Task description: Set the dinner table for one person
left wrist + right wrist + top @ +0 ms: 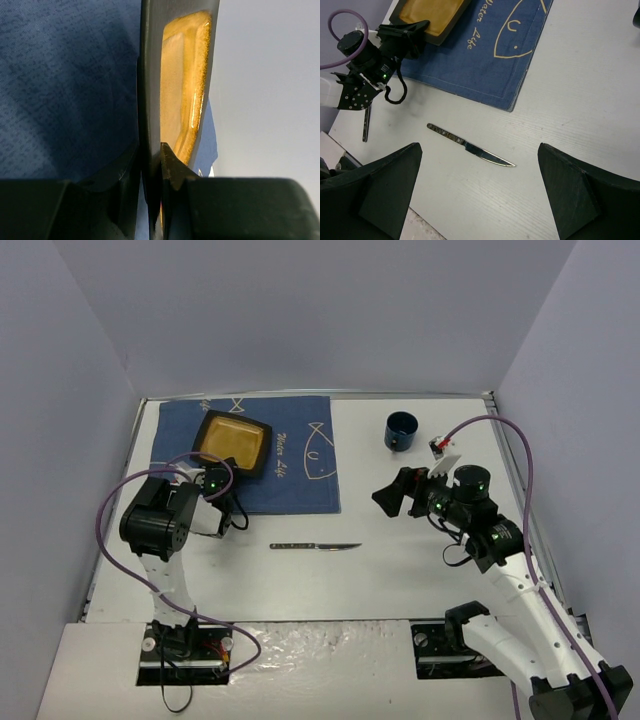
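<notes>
**Pinching the plate's rim on the left, jaws wide on the right**

The left gripper [150, 160] is closed narrow on the near rim of the plate [233, 442], a square dark dish with an amber inside. In the left wrist view its fingers [172, 167] sit one on each face of the rim, and the plate is seen edge-on. The plate is over the left part of the blue cloth [300, 475]; whether it rests on the cloth or is lifted, I cannot tell.

The right gripper [480, 195] stands wide open above the dinner table [420, 575], with nothing between its fingers and touching nothing.

The dinner table lies flat in front of both arms, its long axis running left to right in the overhead view. On it the knife [315, 546] lies along that same axis, blade tip to the right, just beside the cloth's near edge. The blue cup [402, 430] stands upright, right of the cloth.
</notes>
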### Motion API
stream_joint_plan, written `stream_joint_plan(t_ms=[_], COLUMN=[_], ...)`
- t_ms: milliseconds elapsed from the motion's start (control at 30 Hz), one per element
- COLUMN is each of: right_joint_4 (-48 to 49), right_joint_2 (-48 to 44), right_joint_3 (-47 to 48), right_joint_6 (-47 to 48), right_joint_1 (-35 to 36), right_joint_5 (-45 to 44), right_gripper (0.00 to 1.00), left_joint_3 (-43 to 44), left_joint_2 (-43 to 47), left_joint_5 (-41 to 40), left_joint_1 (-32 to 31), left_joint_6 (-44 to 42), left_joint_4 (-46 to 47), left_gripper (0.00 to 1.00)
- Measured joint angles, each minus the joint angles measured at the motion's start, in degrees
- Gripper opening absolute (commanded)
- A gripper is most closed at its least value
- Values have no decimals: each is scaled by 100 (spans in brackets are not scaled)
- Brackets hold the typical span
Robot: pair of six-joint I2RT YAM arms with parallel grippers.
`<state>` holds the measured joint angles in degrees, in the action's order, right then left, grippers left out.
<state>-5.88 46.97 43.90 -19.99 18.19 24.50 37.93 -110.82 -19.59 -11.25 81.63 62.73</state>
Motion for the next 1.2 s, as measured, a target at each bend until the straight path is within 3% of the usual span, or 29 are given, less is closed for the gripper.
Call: stream_joint_plan(t_ms=[433, 1200], right_joint_4=[-99, -123], right_joint_2=[41, 126], right_joint_3=[0, 0], right_joint_6=[138, 195], right_joint_1=[99, 99], right_joint_5=[-113, -160], right_gripper=[98, 98], left_joint_3=[639, 987], left_joint_2=[-637, -1041], left_joint_5=[-287, -624], left_joint_1=[-6, -300], left_joint_6=[332, 744], left_joint_4=[106, 121], left_gripper=[0, 0])
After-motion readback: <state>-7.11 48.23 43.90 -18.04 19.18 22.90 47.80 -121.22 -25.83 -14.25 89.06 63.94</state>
